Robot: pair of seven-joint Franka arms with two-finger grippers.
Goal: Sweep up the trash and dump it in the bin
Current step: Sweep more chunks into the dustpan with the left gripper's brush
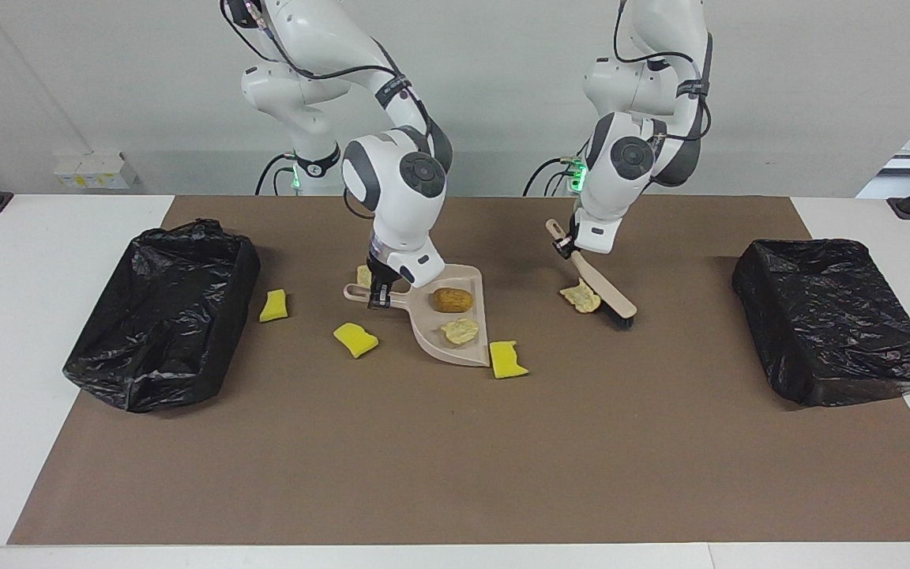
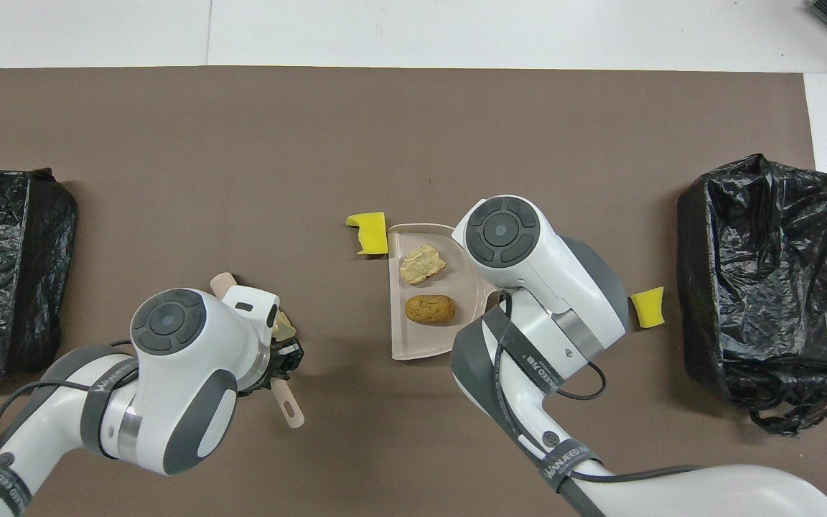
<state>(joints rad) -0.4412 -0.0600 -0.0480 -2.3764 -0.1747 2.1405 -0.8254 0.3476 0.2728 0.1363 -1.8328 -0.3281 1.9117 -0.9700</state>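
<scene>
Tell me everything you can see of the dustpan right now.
The dustpan is beige, plastic-looking, with a flat tray, a raised curved back wall and a short handle with a hanging hole. It lies on the brown mat mid-table. The right gripper is shut on its handle. Two scraps lie in it: a brown lump and a pale crumbly piece. A yellow sponge chunk sits at its open lip; contact is unclear.

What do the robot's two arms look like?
Both arms are glossy white with rounded shells, dark grey joint sections and round grey caps. Black cables loop along them, grey bands carry white lettering, and green lights glow near the bases. The left tool and right tool are small and black.
</scene>
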